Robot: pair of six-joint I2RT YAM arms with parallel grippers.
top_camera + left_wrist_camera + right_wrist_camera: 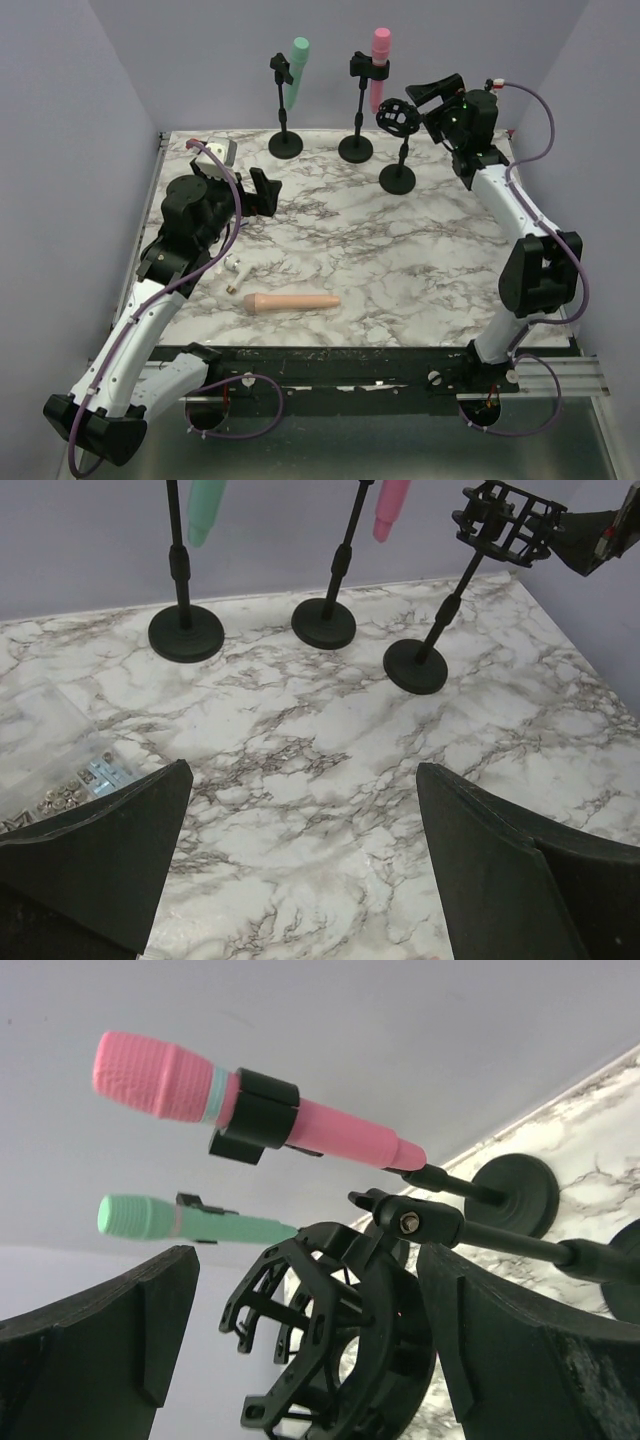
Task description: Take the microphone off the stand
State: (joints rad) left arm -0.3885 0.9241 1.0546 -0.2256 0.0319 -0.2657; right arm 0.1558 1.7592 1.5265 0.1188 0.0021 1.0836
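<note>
Right tool [422,108], jaws wide, beside stand [397,178]

We see a white marble-patterned table [420,250] closed in by lilac walls [60,120], with a clear plastic box [60,750] of small metal bits at its far left corner and, nearer the left edge, a small white piece [239,267] just beside a tiny brass-coloured piece [232,288].

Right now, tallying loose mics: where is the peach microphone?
In the top view, the peach microphone lies flat near the table's front edge, left of centre, beside the left arm.
</note>
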